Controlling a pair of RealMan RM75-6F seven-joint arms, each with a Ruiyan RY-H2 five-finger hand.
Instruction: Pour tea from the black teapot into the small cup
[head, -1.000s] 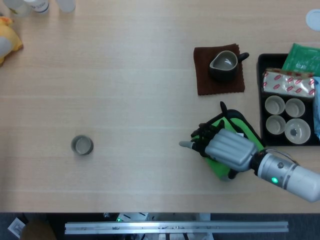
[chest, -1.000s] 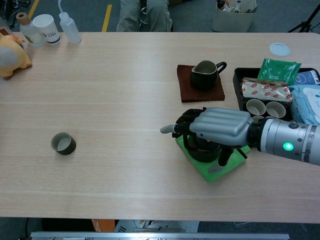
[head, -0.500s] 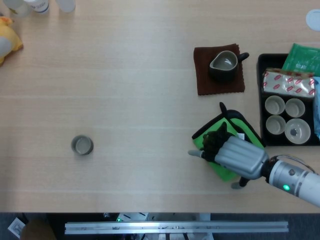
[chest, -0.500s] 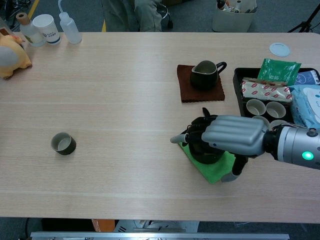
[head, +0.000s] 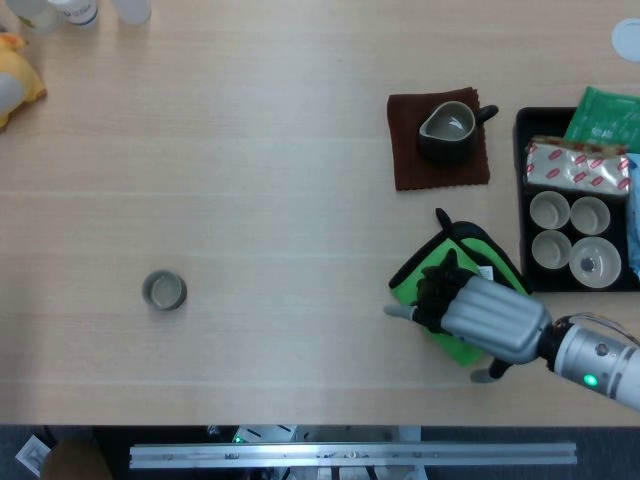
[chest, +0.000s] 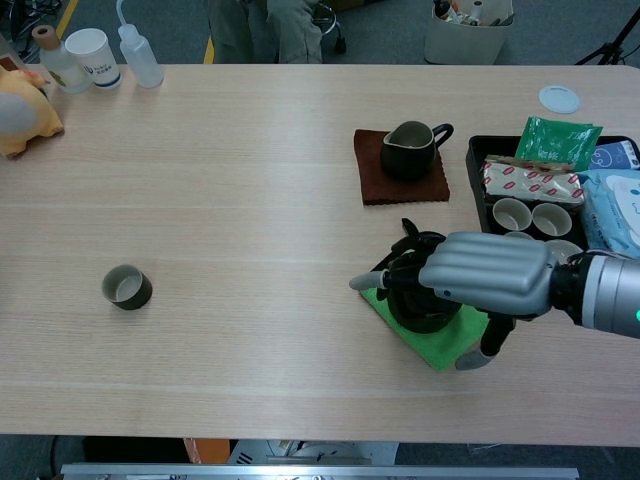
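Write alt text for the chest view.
The robot's right hand reaches over a black teapot on a green mat, right of centre on a wooden table. A small cup stands far left; a dark pitcher sits on a brown cloth behind.

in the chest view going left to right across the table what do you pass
Yellow plush toy → small cup → brown cloth with the dark pitcher → right hand over the black teapot → black tray.

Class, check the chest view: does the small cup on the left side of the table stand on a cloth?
No, the small cup stands directly on the bare wooden table.
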